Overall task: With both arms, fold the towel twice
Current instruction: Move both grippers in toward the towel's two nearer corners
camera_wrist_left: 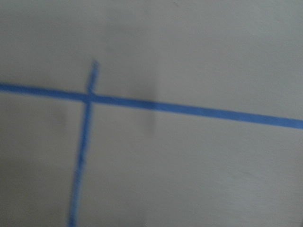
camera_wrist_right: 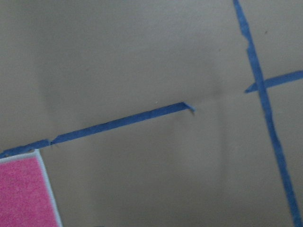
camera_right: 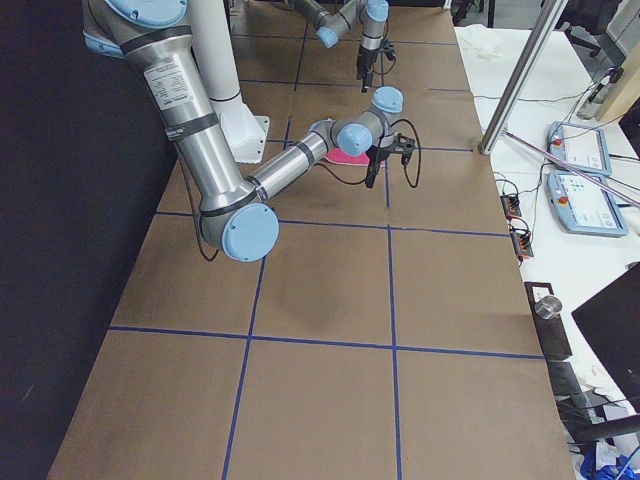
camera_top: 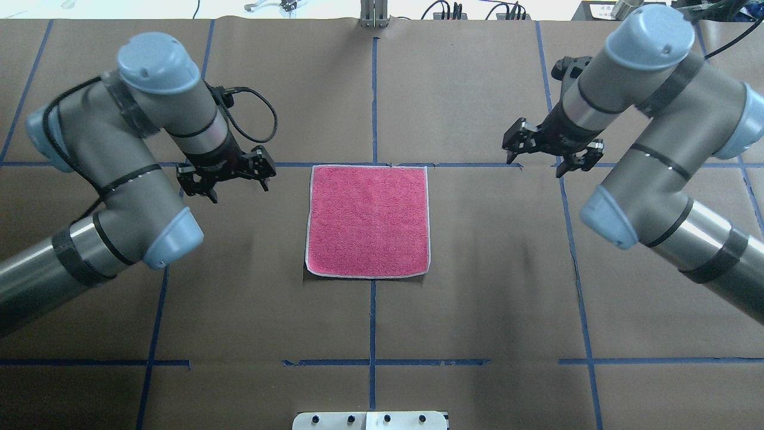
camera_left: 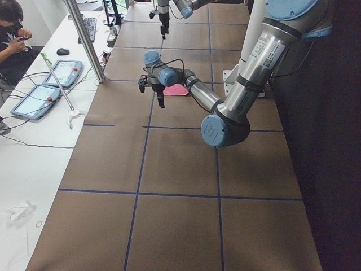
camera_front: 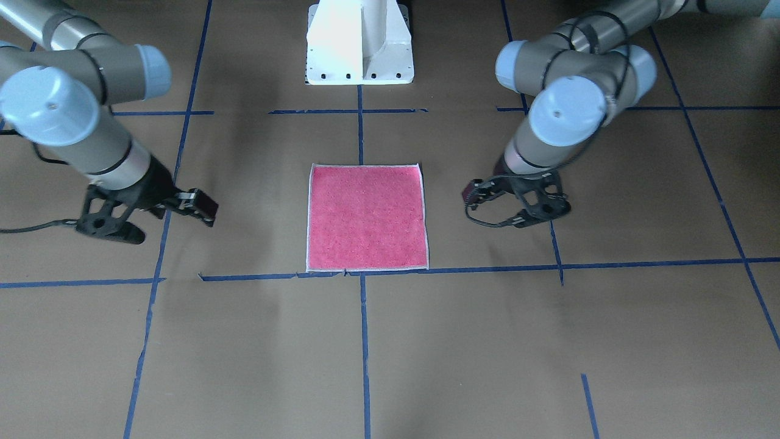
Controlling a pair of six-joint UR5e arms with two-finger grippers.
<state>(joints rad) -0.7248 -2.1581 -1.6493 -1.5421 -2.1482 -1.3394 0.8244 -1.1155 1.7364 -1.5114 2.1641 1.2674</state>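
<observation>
— Looked at the ground of it first?

— Yes. Saw a big table (camera_top: 477,298), covered all over in brown paper. Was crossed by blue tape lines (camera_top: 372,322), making big squares. Had soft grey shadows here and there.

— And around it?

— Saw a long white desk (camera_left: 34,147) along the side across from the robot. Held flat screens (camera_left: 66,71), a keyboard (camera_left: 89,28) and a mouse (camera_left: 62,51). Saw a shiny pole (camera_left: 84,39) standing at the table's edge by the desk, and a person (camera_left: 11,28) sitting at the desk's far end.

— Went left to right then?

— Did. Started with the left arm (camera_top: 119,179), bent down over the table. Found the left gripper (camera_top: 239,190) low over the paper, with fingers spread wide, holding nothing. Next came to the towel (camera_top: 367,221), lying flat in the middle of the table, pink-red side up, with a thin whitish edge all round. Lay between the two grippers, touched by neither, with the edge away from the robot right along a tape line. Then reached the right arm (camera_top: 650,149) and the right gripper (camera_top: 534,166), with fingers spread wide too, holding nothing, a little farther from the towel.

— Counted them?

— Counted two arms, two grippers, one towel, one white block (camera_front: 359,42) at the robot's base, two flat screens, one keyboard, one mouse, one pole, one person.
</observation>
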